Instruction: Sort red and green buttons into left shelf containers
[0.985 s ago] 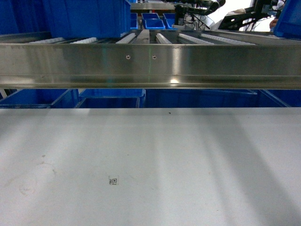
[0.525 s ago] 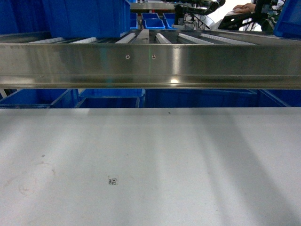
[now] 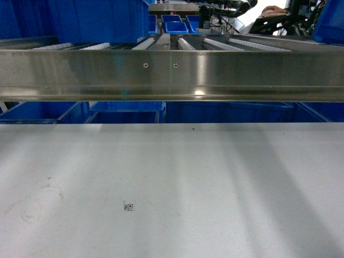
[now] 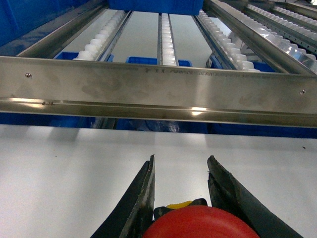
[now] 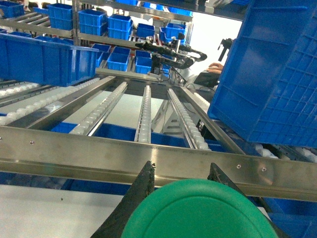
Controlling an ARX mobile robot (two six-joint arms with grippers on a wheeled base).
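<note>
Head view shows a grey desk (image 3: 215, 183) before a steel roller shelf (image 3: 172, 70) carrying a large blue bin (image 3: 97, 19). Left tool (image 4: 181, 173) pinches the red button (image 4: 198, 223); right tool (image 5: 181, 173) pinches the green button (image 5: 198, 210).

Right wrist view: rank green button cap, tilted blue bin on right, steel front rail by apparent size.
1. tilted blue bin
2. steel front rail, comparable in area, so unsure
3. green button cap, cropped; nearness to the camera inflates it
</note>
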